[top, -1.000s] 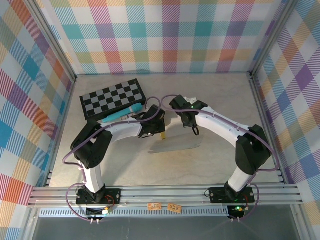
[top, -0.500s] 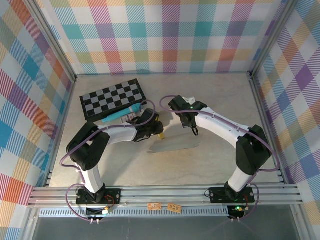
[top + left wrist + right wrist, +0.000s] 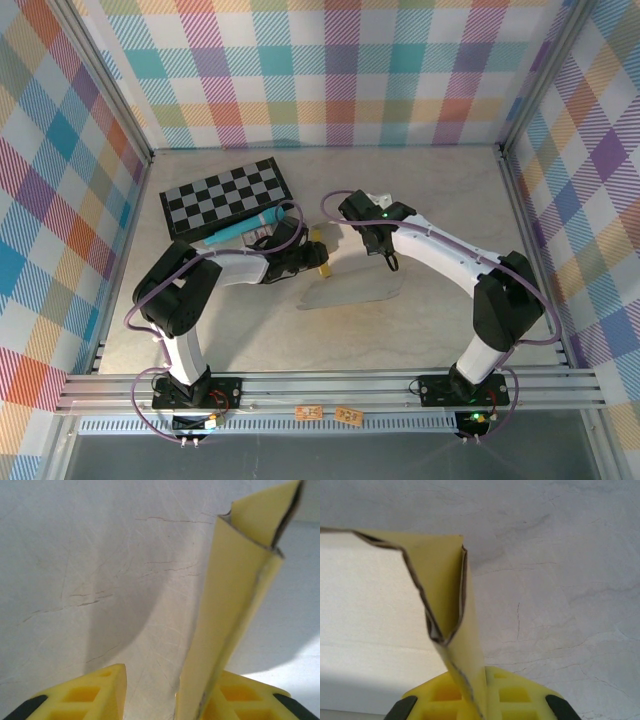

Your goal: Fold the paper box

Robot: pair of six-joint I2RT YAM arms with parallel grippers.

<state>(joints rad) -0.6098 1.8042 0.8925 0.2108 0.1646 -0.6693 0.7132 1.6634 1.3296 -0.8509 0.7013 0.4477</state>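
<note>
Your right hand pinches the box by its folded edge. Your left hand stands open, the opposite folded edge along one finger. The box lies mid-tabletop, with bare room right and beyond and the board far left.

Robot lab test cell, viewed from my remote station. Pale marble-look table boxed in by plaid-printed walls on aluminium extrusion posts. Left arm and right arm bolted to metal rail at near edge. Purple cables loop off them. Black-and-white checkerboard lies flat, rear left.
</note>
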